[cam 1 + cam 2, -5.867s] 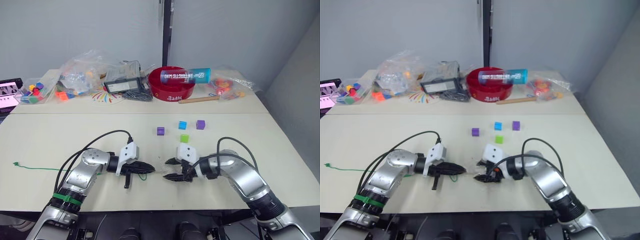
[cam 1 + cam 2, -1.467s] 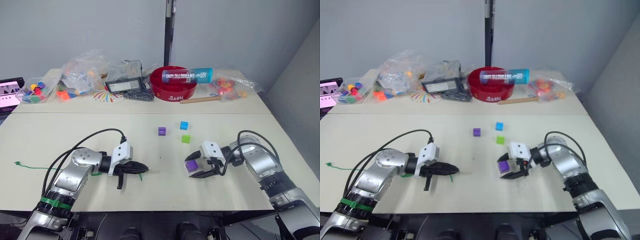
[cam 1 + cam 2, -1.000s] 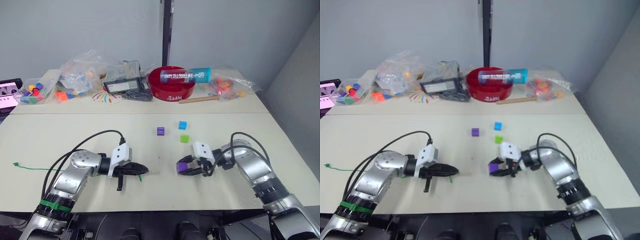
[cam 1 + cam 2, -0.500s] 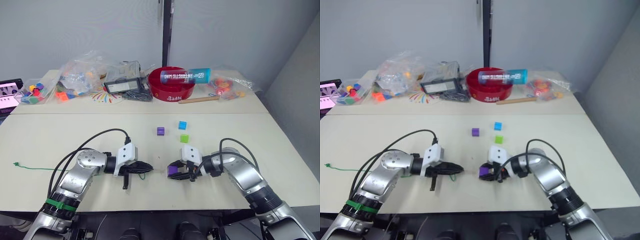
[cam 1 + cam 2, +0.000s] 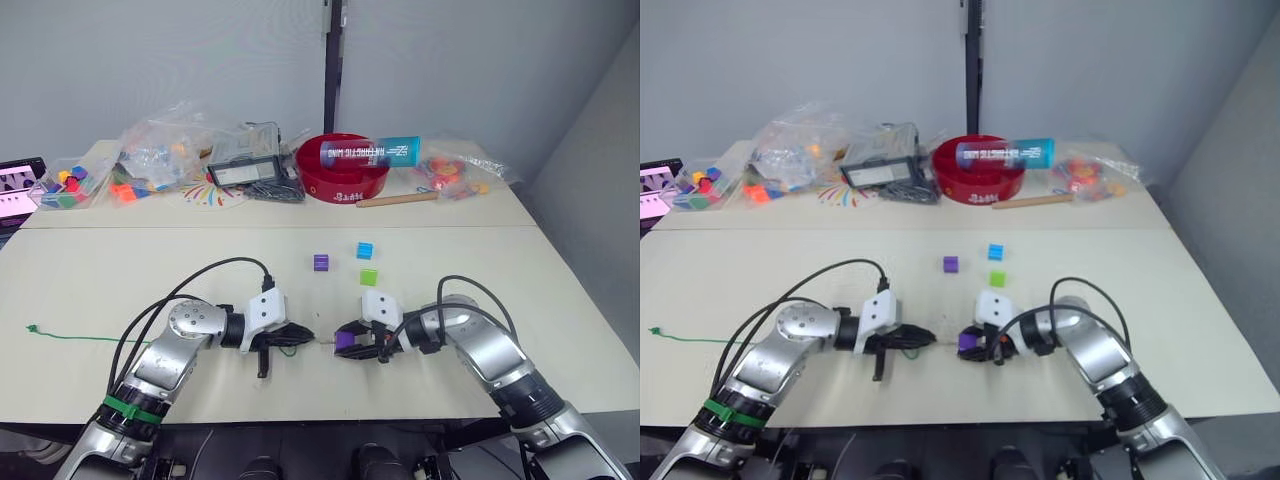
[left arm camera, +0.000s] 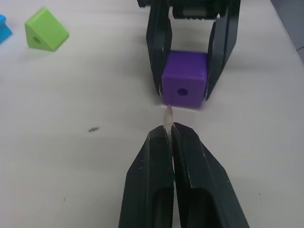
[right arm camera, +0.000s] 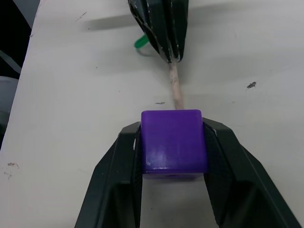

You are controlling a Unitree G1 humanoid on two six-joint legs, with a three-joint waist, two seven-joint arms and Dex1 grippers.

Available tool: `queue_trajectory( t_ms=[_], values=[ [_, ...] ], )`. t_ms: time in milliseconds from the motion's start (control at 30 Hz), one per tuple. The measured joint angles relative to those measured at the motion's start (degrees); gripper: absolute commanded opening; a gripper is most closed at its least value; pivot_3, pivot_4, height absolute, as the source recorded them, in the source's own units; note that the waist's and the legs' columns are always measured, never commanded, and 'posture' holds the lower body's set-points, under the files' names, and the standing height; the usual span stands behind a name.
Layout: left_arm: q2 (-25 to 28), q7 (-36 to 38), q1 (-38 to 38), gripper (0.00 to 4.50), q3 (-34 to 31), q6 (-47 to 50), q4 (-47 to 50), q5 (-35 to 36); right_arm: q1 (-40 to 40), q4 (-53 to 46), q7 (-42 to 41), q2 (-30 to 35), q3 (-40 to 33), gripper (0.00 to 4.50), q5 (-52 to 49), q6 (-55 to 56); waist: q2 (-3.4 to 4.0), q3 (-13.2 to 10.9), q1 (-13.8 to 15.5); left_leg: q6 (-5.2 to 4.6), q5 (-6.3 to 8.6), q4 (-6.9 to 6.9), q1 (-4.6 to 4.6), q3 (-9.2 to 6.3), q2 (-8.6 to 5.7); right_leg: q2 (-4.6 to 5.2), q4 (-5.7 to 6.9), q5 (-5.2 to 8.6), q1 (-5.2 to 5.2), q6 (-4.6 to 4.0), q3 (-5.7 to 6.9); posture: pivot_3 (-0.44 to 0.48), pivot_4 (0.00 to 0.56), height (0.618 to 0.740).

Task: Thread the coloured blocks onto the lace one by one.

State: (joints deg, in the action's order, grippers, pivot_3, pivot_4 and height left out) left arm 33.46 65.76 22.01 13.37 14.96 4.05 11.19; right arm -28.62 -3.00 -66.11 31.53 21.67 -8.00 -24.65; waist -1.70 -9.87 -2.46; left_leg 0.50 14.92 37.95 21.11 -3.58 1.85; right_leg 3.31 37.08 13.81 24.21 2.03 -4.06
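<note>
Low near the bench's (image 5: 90, 270) front edge, the right gripper (image 7: 173, 142) clamps a purple cube (image 6: 184, 85) with its hole facing the left gripper (image 6: 169, 137), which pinches the green lace (image 7: 140, 42) so the pale tip (image 7: 176, 88) nearly touches the cube.

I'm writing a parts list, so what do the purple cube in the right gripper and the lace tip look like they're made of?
Purple cube: likely moulded plastic, smooth with a soft sheen. Lace tip: pale, stiff and straight, perhaps plastic or wood.
</note>
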Motion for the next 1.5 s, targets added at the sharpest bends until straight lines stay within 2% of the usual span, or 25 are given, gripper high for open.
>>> queue_trajectory(
  t_ms=[400, 533, 700, 900, 1500],
  values=[
    [-1.9, -1.8, 0.3, 0.00, 0.9, 5.3, 6.4, 0.4, -0.4, -1.1, 0.8, -0.5, 0.3, 1.20, 0.2, -2.7, -0.01, 0.0, -0.1, 0.00, 0.00, 0.00, -0.06, 0.00, 0.01, -0.02, 0.00, 0.00, -0.05, 0.00, 0.00, 0.000, 0.150, 0.731],
    [-1.9, -1.8, 0.3, 0.00, 1.2, 4.4, 5.5, 0.4, -0.4, -1.2, 1.2, -0.9, 0.3, 1.20, 0.2, -3.4, -0.01, 0.1, -0.2, 0.00, 0.00, 0.00, -0.12, 0.00, 0.02, -0.03, 0.01, 0.00, -0.09, -0.01, -0.01, 0.000, 0.150, 0.731],
    [1.1, -0.8, -0.8, 0.00, 0.1, 2.5, 0.4, 0.2, -0.4, -1.5, 1.2, -0.6, 0.3, 1.20, 0.2, -3.5, 0.01, 0.1, -0.1, 0.00, 0.00, 0.00, -0.14, 0.00, 0.01, -0.03, 0.01, 0.00, -0.10, -0.01, -0.01, 0.000, 0.150, 0.731],
    [2.2, 0.6, -1.5, 0.00, 0.1, 0.0, -2.2, 0.1, -0.4, -1.6, 1.1, -0.5, 0.4, 1.20, 0.2, -3.5, -0.01, 0.1, -0.2, 0.00, 0.00, 0.00, -0.06, -0.02, 0.03, -0.03, 0.01, -0.01, -0.03, -0.01, 0.01, 0.000, 0.150, 0.731],
    [3.0, 2.0, -0.9, 0.00, -1.3, 1.9, -0.6, 2.9, -0.3, -2.1, 0.5, 0.8, 0.5, 1.20, 0.1, -3.1, -0.01, 0.1, 0.1, 0.00, 0.00, 0.00, -0.01, -0.01, 0.00, 0.00, -0.04, 0.00, -0.03, 0.00, 0.01, 0.000, 0.150, 0.731]
  ],
)
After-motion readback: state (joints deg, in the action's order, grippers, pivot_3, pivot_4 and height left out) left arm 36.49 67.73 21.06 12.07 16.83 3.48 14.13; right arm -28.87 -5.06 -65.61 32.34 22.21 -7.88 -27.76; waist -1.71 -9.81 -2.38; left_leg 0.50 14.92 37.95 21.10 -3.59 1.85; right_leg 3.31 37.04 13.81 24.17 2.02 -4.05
